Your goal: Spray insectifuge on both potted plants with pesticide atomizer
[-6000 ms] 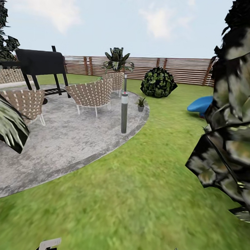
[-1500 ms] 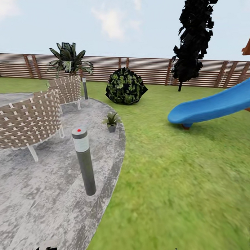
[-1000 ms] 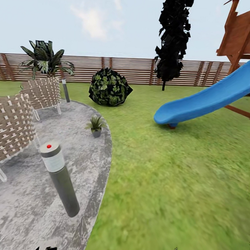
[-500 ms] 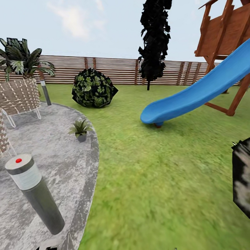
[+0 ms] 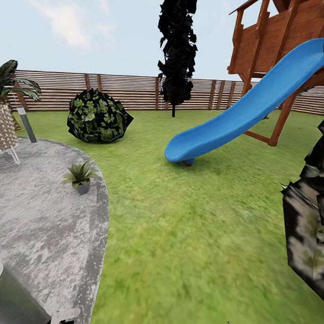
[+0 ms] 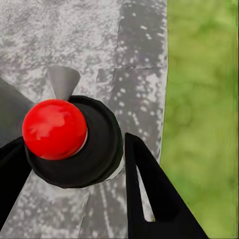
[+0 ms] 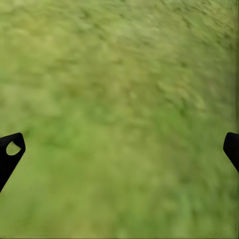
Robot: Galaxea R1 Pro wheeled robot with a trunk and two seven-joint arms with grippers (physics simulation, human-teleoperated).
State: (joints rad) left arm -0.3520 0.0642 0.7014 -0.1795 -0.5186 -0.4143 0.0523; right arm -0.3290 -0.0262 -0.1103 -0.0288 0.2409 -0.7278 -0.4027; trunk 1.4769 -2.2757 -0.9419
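Observation:
One potted plant [image 5: 80,174], a low green rosette in a small grey pot, stands near the edge of the round grey patio [image 5: 38,223] in the head view. The pesticide atomizer is in view. In the left wrist view my left gripper [image 6: 72,142] holds the atomizer, its black fingers [image 6: 149,194] around a dark top with a red button [image 6: 55,128]. Over blurred green lawn [image 7: 119,99] my right gripper [image 7: 122,144] is open wide, holding nothing.
A grey bollard [image 5: 8,292] rises at the bottom left. A wicker chair [image 5: 2,128] and a second bollard [image 5: 27,124] stand far left, a round dark bush [image 5: 98,116] behind. A blue slide [image 5: 248,113] with a wooden tower, a dark tree [image 5: 177,50] and dark foliage [image 5: 309,218] lie to the right.
The whole view has swung right: patio, chairs and bollard slid left, the slide and wooden tower came fully into view. Dark foliage has grown at the right edge.

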